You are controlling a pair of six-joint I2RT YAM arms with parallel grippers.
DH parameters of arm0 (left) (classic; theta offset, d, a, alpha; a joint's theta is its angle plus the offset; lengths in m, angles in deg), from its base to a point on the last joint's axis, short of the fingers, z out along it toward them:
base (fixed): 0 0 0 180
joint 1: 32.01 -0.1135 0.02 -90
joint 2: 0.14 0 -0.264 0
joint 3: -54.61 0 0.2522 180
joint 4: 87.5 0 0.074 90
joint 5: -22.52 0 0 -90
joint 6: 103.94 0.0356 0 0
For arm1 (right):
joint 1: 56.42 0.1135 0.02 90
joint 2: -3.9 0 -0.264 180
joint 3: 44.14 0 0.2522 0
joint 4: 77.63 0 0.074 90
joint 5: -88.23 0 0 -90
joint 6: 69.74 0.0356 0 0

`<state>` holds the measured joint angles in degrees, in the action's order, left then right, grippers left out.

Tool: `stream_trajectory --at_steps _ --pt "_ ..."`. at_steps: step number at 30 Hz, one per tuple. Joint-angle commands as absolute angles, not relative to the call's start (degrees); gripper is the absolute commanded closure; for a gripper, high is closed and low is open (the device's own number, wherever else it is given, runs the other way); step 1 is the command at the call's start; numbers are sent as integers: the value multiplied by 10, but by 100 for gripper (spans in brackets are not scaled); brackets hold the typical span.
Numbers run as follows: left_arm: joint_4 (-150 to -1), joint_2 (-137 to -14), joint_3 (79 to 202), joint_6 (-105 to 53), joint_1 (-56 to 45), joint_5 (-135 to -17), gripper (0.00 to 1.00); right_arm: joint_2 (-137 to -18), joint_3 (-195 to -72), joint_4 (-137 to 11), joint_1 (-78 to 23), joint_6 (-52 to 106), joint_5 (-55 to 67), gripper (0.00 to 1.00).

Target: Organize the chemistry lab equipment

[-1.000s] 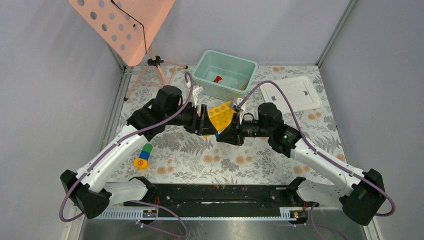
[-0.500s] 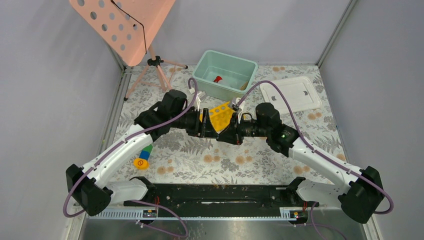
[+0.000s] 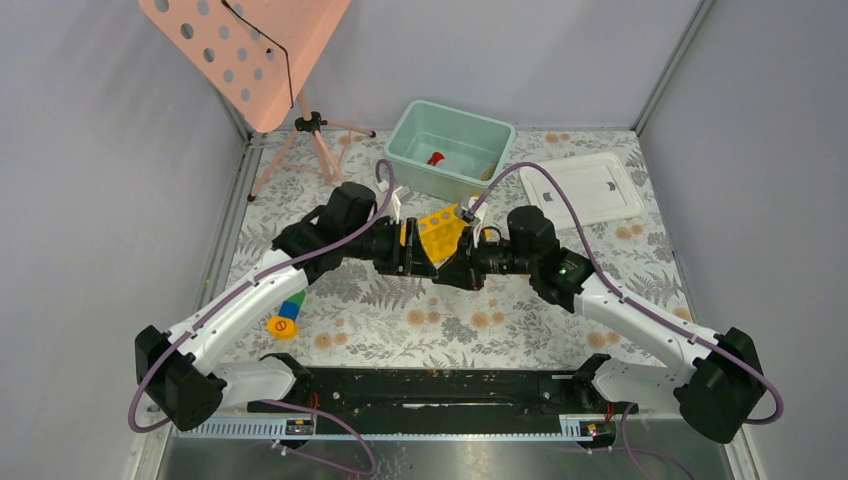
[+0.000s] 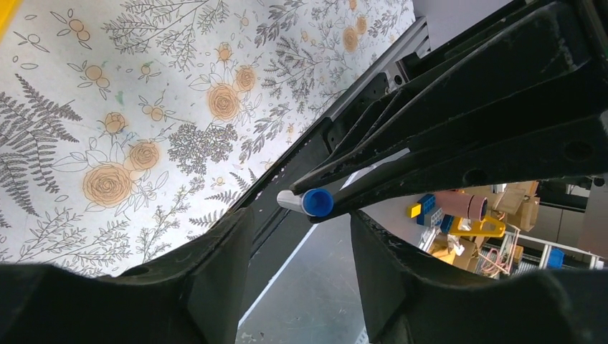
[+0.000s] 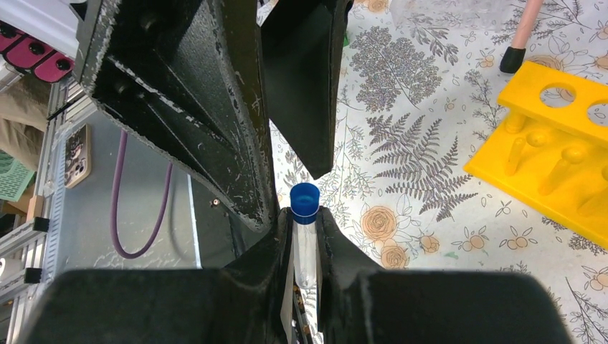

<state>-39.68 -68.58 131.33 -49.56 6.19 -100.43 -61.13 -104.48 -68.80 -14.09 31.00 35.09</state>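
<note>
My right gripper (image 5: 305,215) is shut on a clear blue-capped tube (image 5: 306,247) and holds it above the mat, cap pointing at my left gripper. My left gripper (image 4: 301,251) is open. The tube's blue cap (image 4: 315,201) sits at the mouth between its fingertips, not clamped by them. In the top view both grippers meet at mid-table, left (image 3: 412,248) and right (image 3: 447,262), just in front of the yellow test-tube rack (image 3: 440,228). The rack also shows in the right wrist view (image 5: 552,143), its holes empty. The red-capped bottle (image 3: 436,158) lies in the teal bin.
The teal bin (image 3: 410,150) stands behind the rack, with a white lid (image 3: 585,188) flat to its right. A pink perforated stand (image 3: 250,50) on a tripod is at the back left. A green-blue-yellow block stack (image 3: 290,305) lies by the left arm.
My left gripper has lowered and turned a little, so its open fingers now flank the tube's cap. The right gripper has barely moved, still holding the tube.
</note>
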Motion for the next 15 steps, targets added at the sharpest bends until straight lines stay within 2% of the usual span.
stream_trajectory --at_steps 1,5,11,15 --pt "-447 -685 1302 -534 70 -997 45 -607 -1053 -734 -125 312 357 90" --pt "-458 -677 1296 -546 71 -990 45 -603 -1051 -733 -126 311 353 90" --pt "-466 -677 1287 -557 70 -987 53 -602 -1050 -733 -126 311 355 90" --pt "-467 -672 1283 -563 71 -980 52 -602 -1047 -727 -125 307 357 90"
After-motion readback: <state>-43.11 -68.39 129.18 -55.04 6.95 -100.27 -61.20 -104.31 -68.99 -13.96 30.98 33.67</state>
